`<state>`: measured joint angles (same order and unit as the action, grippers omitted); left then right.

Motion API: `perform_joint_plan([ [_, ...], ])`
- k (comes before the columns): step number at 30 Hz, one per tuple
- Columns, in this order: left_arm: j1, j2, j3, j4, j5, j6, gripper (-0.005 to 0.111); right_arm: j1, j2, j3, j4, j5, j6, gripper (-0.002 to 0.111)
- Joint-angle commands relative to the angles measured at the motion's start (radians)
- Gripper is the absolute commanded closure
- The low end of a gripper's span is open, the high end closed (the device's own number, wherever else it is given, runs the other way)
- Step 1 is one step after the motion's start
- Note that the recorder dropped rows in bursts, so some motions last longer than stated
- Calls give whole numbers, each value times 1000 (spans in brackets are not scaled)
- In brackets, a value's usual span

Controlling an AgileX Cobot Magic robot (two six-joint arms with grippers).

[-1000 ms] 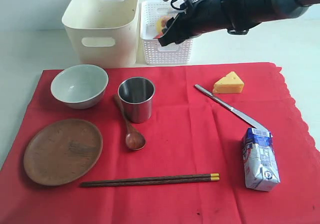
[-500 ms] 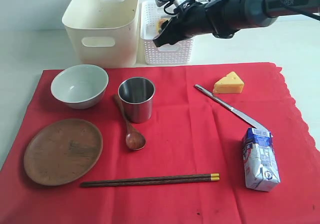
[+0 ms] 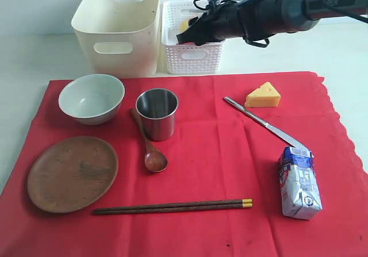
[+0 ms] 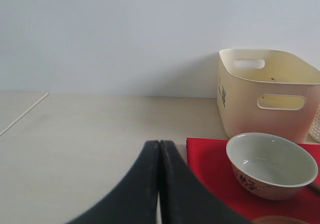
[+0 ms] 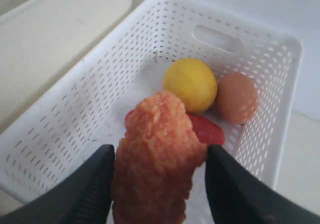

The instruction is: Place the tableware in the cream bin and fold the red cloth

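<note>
Shifted over the lattice basket (image 3: 194,61) at twelve o'clock, right gripper (image 5: 161,184) clamps an orange crumbed morsel (image 5: 156,149); food-clearing step, probably release next.

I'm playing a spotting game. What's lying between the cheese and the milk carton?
The silver table knife lies between the cheese and the milk carton, on the red cloth. The exterior view shows it.

Finishes: red cloth (image 3: 218,153) matt woven fabric; steel cup (image 3: 156,114) brushed metal, dull sheen; table knife (image 3: 259,122) polished metal; bowl (image 3: 91,98) glossy glazed ceramic; plate (image 3: 72,173) matt grained wood; spoon (image 3: 150,150) wood, slightly glossier; cream bin (image 3: 118,27) smooth satin plastic; basket (image 3: 190,58) perforated white plastic; milk carton (image 3: 298,182) printed paperboard; orange food piece (image 5: 155,164) rough, crumbly.
</note>
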<state>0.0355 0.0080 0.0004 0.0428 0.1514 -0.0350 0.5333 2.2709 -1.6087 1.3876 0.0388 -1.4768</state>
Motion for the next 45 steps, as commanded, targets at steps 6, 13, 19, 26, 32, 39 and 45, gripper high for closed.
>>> perform_joint_plan([
  [6,3,-3,0,-5,-4,0,107,1,-1,-12,33,-8,8,61],
  [13,3,-3,0,-5,-4,0,107,1,-1,-12,33,-8,8,55],
  [19,3,-3,0,-5,-4,0,107,1,-1,-12,53,-14,8,55],
  [26,3,-3,0,-5,-4,0,107,1,-3,-12,53,-10,27,55],
  [32,3,-3,0,-5,-4,0,107,1,-62,30,-34,101,41,56],
  [39,3,-3,0,-5,-4,0,107,-1,-279,212,-401,124,376,65],
  [45,3,-3,0,-5,-4,0,107,-57,-522,467,-595,130,601,97],
])
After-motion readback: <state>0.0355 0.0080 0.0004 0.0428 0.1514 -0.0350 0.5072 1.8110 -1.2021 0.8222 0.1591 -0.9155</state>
